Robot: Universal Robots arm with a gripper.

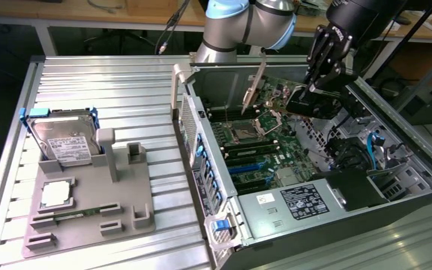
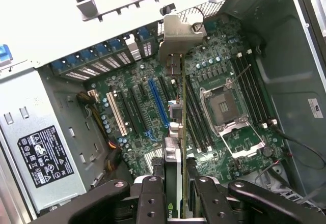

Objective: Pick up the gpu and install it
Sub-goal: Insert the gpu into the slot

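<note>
Pinched flat on the gpu (image 2: 174, 147) with the gripper (image 2: 175, 191), black metal fingers (image 2: 152, 196) against both faces. Held in the exterior view's upper right, broad face showing, silver bracket (image 1: 254, 84) slanting down over the green motherboard (image 1: 269, 152). Open room inside the grey steel case (image 1: 220, 84). Cannot make out the slot beneath.

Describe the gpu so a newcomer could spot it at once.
Find the open computer case on the exterior view's right. Above its motherboard, the gripper holds the gpu: a thin card with a long silver bracket, unlike the boxy hard drive standing outside the case.
</note>
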